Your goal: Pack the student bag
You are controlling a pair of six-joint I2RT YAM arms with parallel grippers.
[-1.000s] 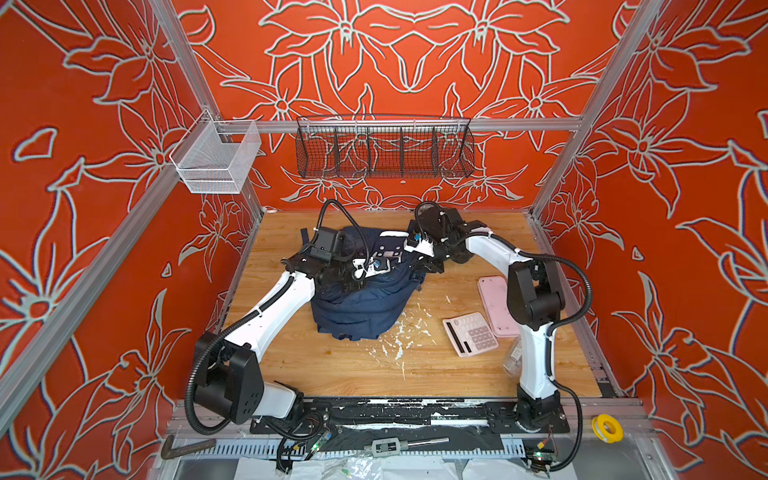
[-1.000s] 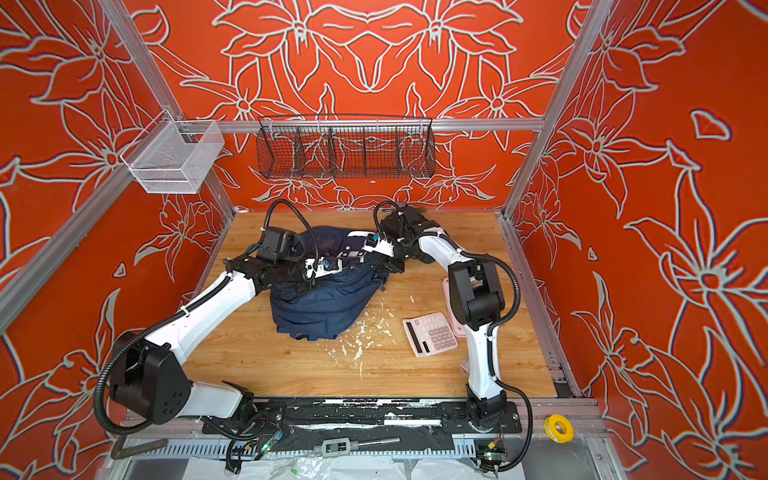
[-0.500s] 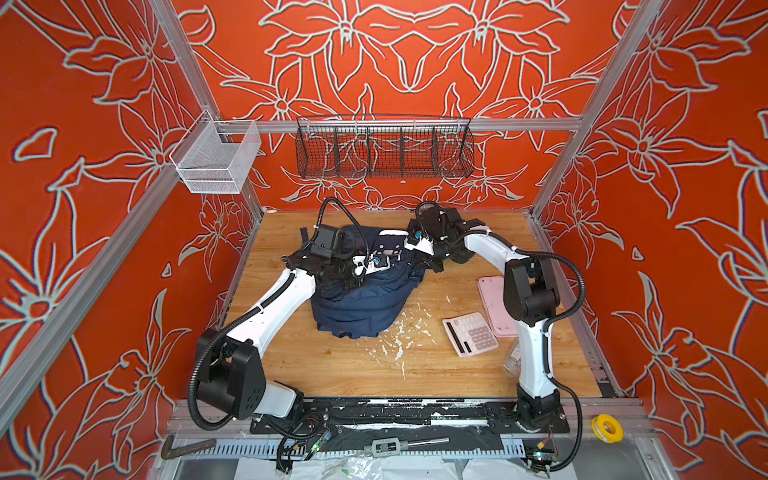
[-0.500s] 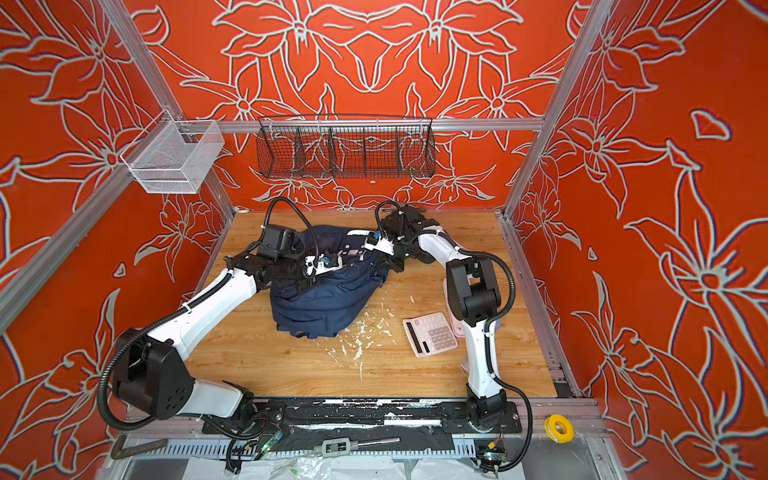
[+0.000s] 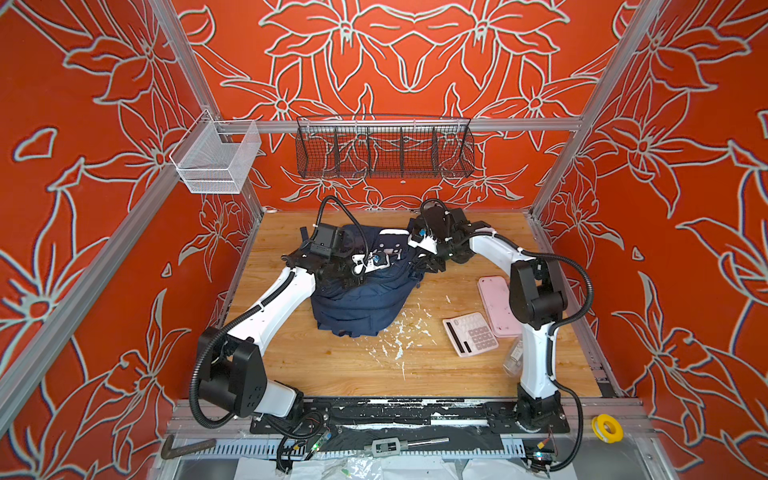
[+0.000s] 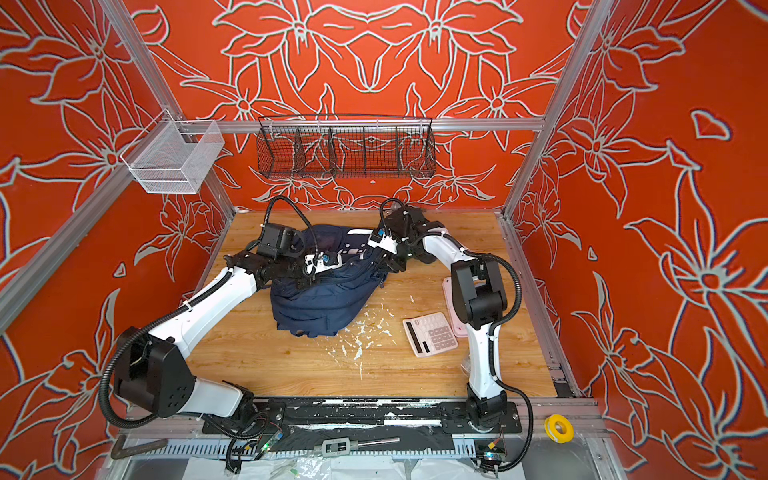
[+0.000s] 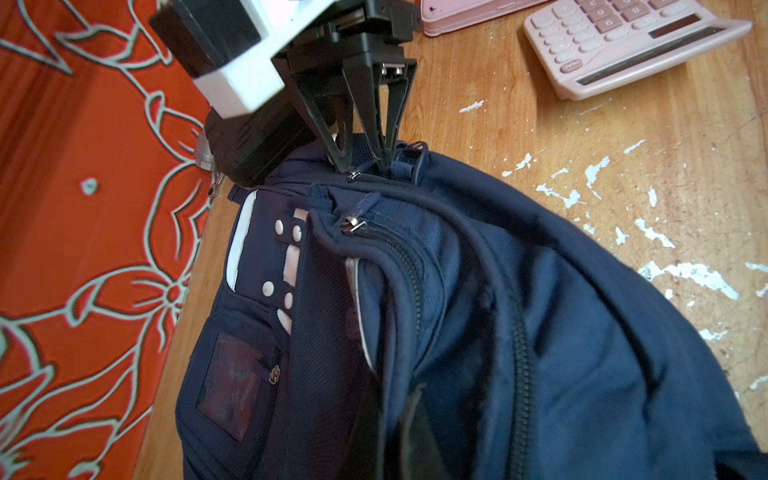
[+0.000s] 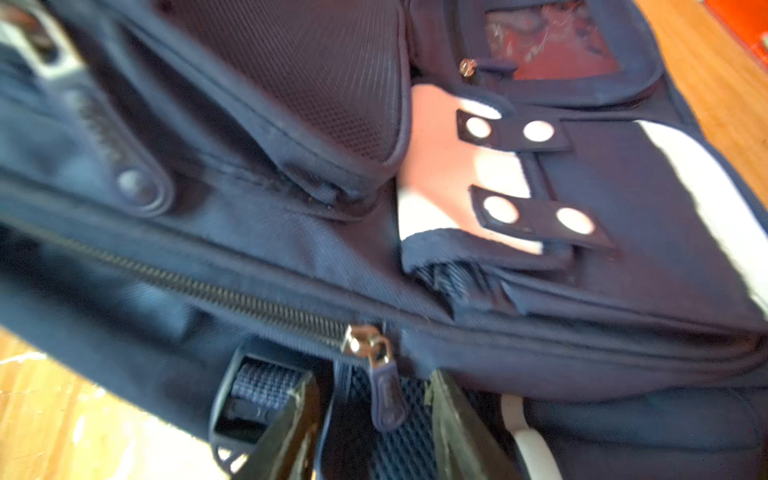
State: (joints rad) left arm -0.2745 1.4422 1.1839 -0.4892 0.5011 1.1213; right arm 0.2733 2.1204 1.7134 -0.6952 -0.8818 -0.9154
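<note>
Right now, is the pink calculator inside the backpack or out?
Out. The pink calculator lies keys-up on the wooden table, apart from the navy backpack.

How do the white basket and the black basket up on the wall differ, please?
The white basket is a smaller single box; the black basket is wide, with dividers. The white basket is fine mesh in the left corner; the black basket is coarser wire, farther right. Both hang level with the rail.

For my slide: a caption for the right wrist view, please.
Right gripper, jaws apart, flanking a zipper pull on the student bag.
</note>
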